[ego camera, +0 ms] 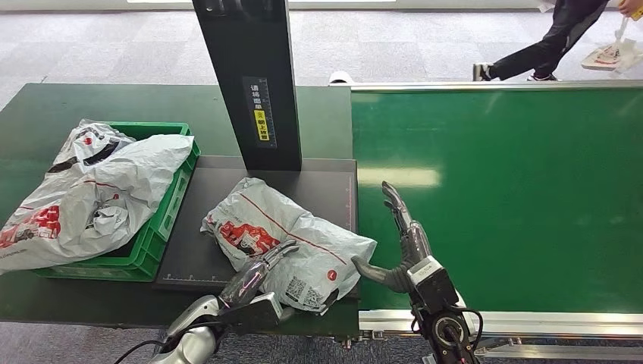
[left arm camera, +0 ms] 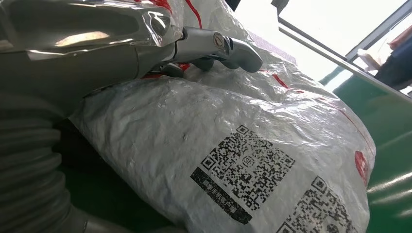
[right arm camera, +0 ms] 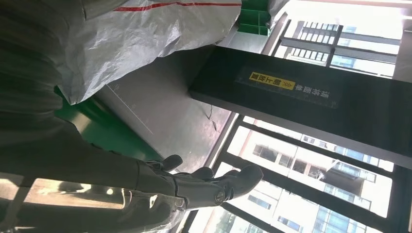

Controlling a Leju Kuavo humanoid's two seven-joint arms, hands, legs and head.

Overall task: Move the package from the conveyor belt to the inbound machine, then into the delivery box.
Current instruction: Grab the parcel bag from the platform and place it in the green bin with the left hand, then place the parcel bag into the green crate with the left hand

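A grey carpeted floor surrounds the dark green table and, to its right, the bright green conveyor belt. The inbound machine stands between them: a flat dark plate with a black upright post. To its left a green box already carries two white bags.

The package, a crinkled white bag with red print and black codes, lies on the plate, its right end reaching the belt's edge. The machine step appears done; the transfer to the box is in hand.

The left hand rests on the package's near side, fingers laid over the film; a closed grip cannot be confirmed. The right hand stands open, fingers straight, thumb just beside the package's right end.

Procedure: close both hands against opposite ends, gather the loose film firmly, lift clear of the plate, and carry left above the box rim. Slack film may slip
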